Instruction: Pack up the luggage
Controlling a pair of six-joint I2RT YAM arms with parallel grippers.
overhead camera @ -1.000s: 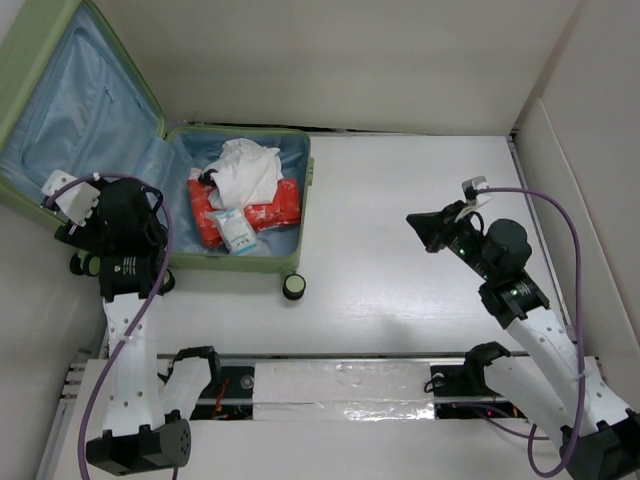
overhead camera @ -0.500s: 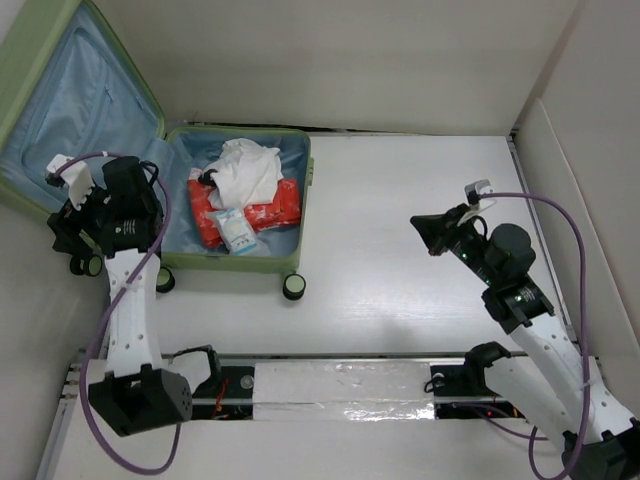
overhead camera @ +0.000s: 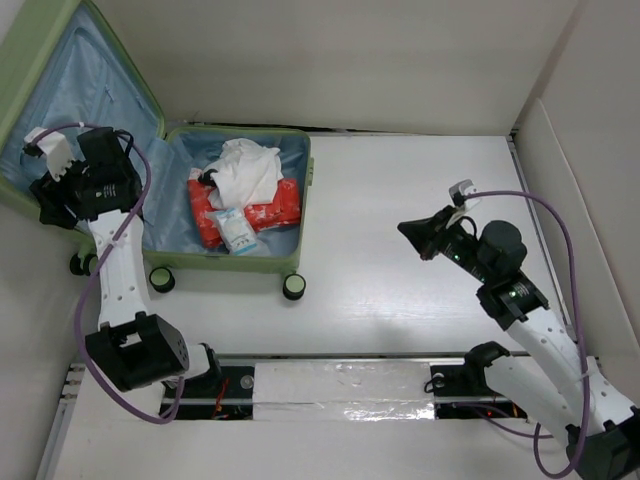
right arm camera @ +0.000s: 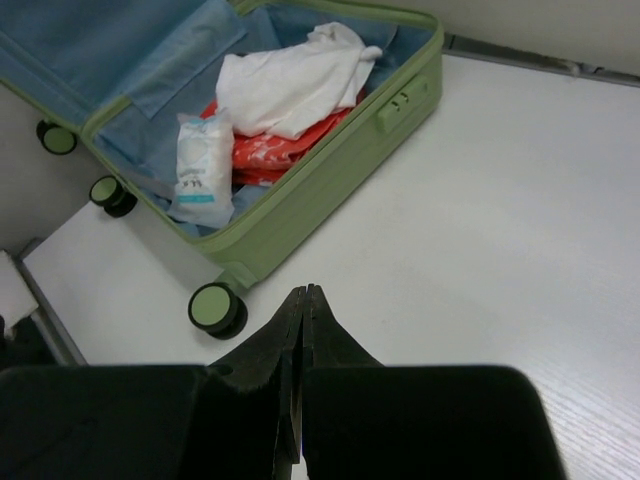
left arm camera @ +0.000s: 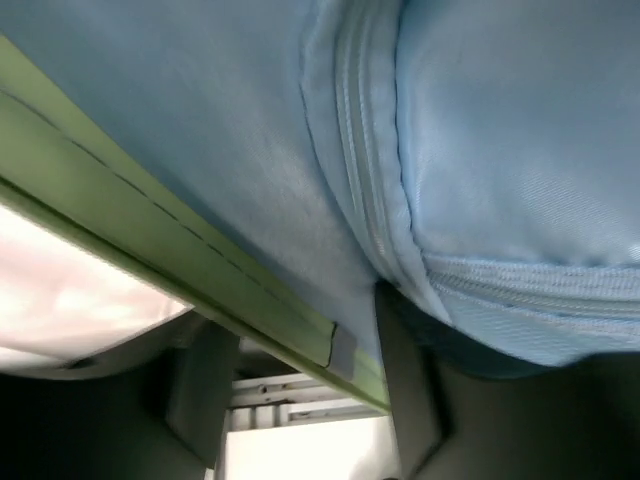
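The pale green luggage (overhead camera: 240,265) lies open at the far left, its blue-lined lid (overhead camera: 70,90) raised. Inside lie a white cloth (overhead camera: 245,170), red packs (overhead camera: 272,210) and a small white-and-blue pouch (overhead camera: 235,230). My left gripper (overhead camera: 50,200) is at the lid's near edge. In the left wrist view it (left arm camera: 300,320) is open, with the green lid rim (left arm camera: 150,250) running between its fingers and the blue lining (left arm camera: 480,150) close above. My right gripper (overhead camera: 405,228) is shut and empty above the bare table. It (right arm camera: 303,290) faces the luggage (right arm camera: 330,160).
Black-and-green caster wheels (overhead camera: 294,287) stick out at the luggage's near side, three also in the right wrist view (right arm camera: 215,308). White walls close in at the back and right (overhead camera: 575,150). A metal rail (overhead camera: 340,385) runs along the near edge by the arm bases.
My left gripper has moved left and farther back, from beside the luggage's wheels to the lid's near edge. My right gripper has shifted slightly left.
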